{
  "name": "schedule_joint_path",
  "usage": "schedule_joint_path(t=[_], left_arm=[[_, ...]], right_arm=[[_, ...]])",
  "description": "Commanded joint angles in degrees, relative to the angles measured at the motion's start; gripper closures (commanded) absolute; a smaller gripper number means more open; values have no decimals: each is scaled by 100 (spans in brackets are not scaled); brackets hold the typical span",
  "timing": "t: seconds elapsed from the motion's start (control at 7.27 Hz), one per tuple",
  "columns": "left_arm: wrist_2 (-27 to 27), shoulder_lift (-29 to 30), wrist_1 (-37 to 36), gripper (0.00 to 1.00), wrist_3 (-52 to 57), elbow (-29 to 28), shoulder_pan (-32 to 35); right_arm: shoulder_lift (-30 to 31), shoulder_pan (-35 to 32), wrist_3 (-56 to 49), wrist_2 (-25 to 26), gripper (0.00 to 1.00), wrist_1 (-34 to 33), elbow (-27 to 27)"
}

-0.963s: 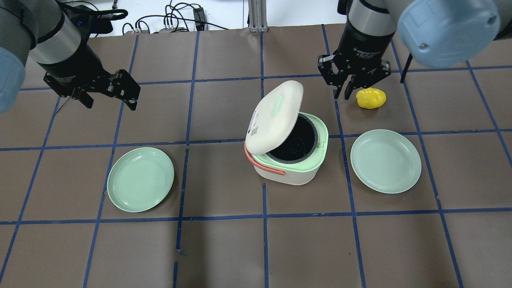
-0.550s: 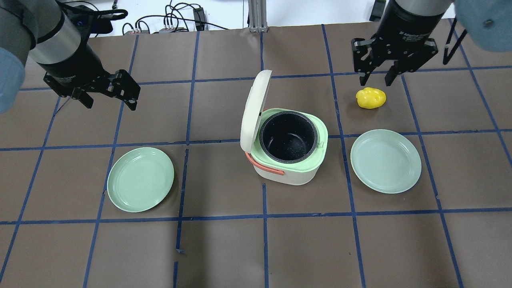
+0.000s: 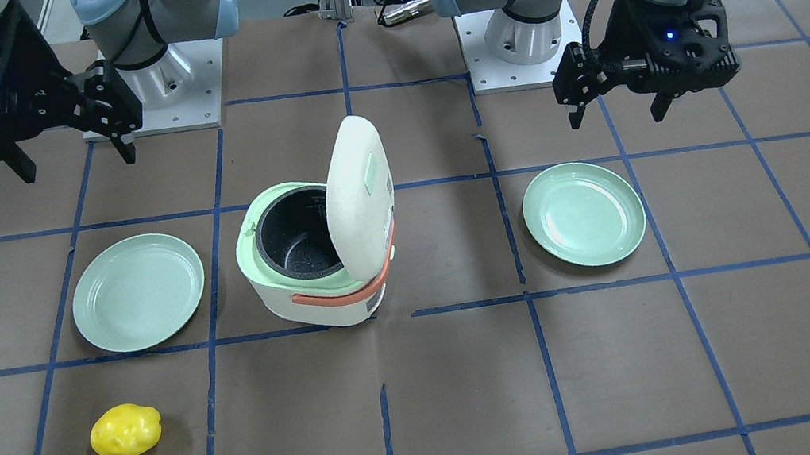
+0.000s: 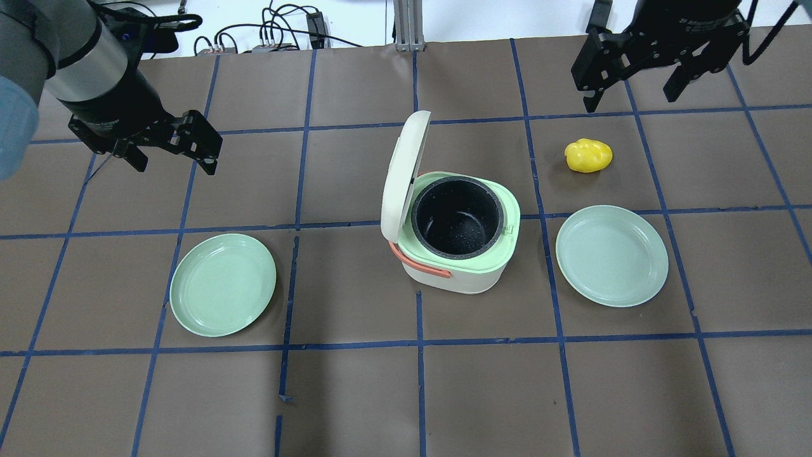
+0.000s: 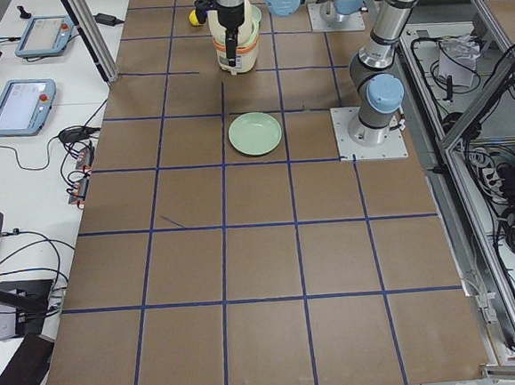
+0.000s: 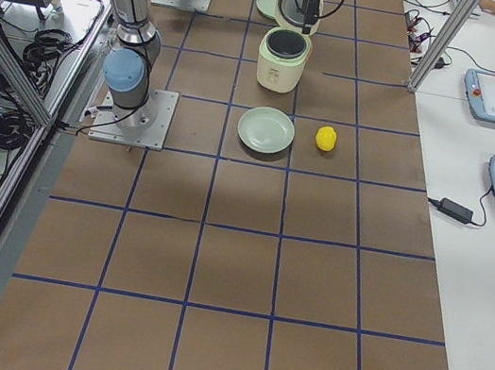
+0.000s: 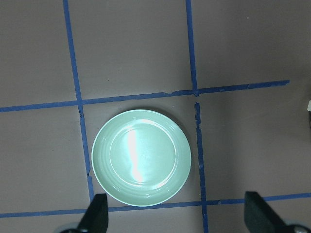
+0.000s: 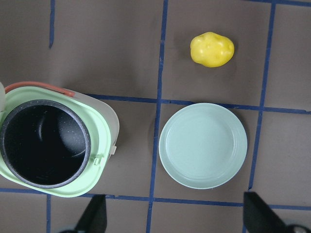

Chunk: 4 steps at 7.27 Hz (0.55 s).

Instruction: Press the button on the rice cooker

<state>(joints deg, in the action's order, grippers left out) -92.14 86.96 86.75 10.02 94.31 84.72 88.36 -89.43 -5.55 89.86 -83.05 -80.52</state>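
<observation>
The rice cooker (image 4: 453,254) stands mid-table, white with a green rim and an orange handle. Its lid (image 4: 396,174) stands upright and open, and the black inner pot (image 4: 457,216) is empty. It also shows in the front view (image 3: 318,289) and the right wrist view (image 8: 104,121). A small latch tab (image 8: 112,149) sits on its rim. My right gripper (image 4: 628,101) is open and empty, high at the far right, well away from the cooker. My left gripper (image 4: 174,162) is open and empty, above the far left of the table.
One green plate (image 4: 222,284) lies left of the cooker and another (image 4: 612,255) lies right of it. A yellow toy potato (image 4: 589,155) lies beyond the right plate. Blue tape lines grid the brown table.
The lid swung from half-raised to fully upright. My right gripper moved from beside the lid up and away to the far right. The left arm has not moved.
</observation>
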Motion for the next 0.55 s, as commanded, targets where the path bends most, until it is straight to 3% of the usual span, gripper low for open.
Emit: schedule_joint_path(t=[0.0,0.41], left_arm=[[3,-3,0,0,0,0,0],[3,-3,0,0,0,0,0]], right_arm=[[-64,-22,54,-110,0,158,-42],[-73,-22,107,-188,0,184,-112]])
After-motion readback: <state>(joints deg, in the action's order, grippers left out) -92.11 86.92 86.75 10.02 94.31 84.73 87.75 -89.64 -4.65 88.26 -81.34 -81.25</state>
